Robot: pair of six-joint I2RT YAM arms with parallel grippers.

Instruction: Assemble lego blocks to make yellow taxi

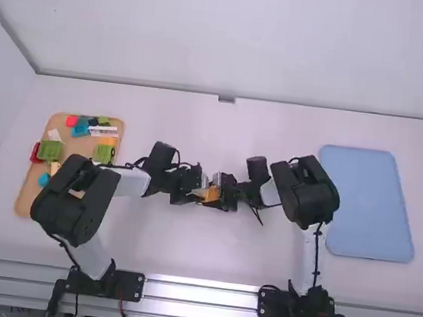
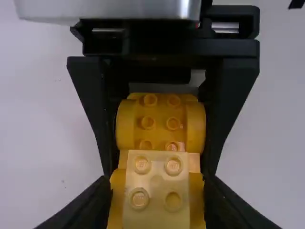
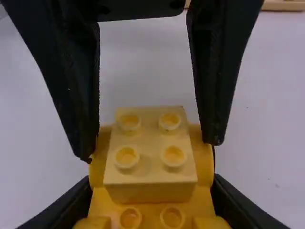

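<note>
The left gripper [image 2: 158, 188] is closing upon the sides of the yellow taxi body [image 2: 160, 129], at the end where the pale four-stud brick [image 2: 156, 198] sits on top. We see the body straight ahead of this gripper, its long axis going across to the right gripper [image 3: 152, 188], which is clamped on the opposite end. So the body lies between the two arms, the right one having hold of it, but the pale brick is nearer to the left one. For us the next move turns on this line: if one side lets go, it should probably draw back along it, without twisting the body. In the left wrist view we find three rows of bare studs beyond the brick; the right wrist view gives us the brick's upright side. Farther off, in the high view, are the wooden tray [image 1: 28, 195] with loose bricks and the blue tray [image 1: 366, 207].
</note>
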